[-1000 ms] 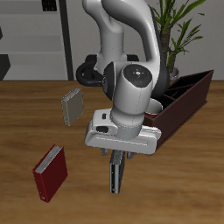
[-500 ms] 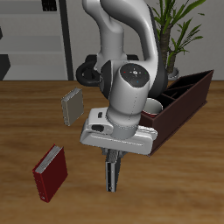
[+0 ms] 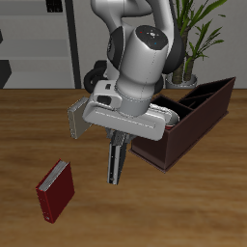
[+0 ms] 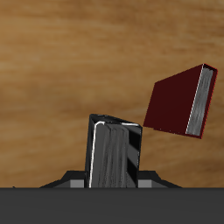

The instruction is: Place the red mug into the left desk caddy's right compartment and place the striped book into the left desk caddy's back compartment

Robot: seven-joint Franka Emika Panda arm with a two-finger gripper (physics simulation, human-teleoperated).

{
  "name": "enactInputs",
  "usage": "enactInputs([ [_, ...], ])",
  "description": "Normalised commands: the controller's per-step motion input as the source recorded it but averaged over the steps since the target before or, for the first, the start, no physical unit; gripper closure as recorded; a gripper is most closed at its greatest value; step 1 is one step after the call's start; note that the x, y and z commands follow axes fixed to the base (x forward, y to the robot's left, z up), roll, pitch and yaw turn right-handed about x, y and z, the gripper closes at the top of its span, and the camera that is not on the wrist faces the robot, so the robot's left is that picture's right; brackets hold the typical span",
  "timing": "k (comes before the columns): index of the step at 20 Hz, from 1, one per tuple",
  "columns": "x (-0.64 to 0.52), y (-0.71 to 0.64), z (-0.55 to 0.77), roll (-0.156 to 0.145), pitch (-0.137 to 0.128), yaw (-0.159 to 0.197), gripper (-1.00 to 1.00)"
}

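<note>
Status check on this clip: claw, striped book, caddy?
Claw shut on striped book, held above the table. Left desk caddy close beside. Dark red book lies apart, not in the way.

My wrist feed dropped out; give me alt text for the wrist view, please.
The gripper holds the striped book by one end, lifted above the wooden table. A dark red book lies on the table beyond it.
</note>
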Motion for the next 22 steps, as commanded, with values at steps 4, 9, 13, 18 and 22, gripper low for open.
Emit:
enactInputs([
  [4,-0.52,-0.2,0.56,-0.09,-0.074,-0.016,1.0],
  [9,-0.55,-0.3,0.4,-0.08,-0.056,-0.089,1.0],
  [13,-0.72,-0.09,0.28,-0.086,-0.055,0.004,1.0],
  [18,-0.61,0.09,0.12,-0.015,-0.037,-0.023,1.0],
  [22,-0.54,0.19,0.03,0.006,0.011,-0.028,1.0],
])
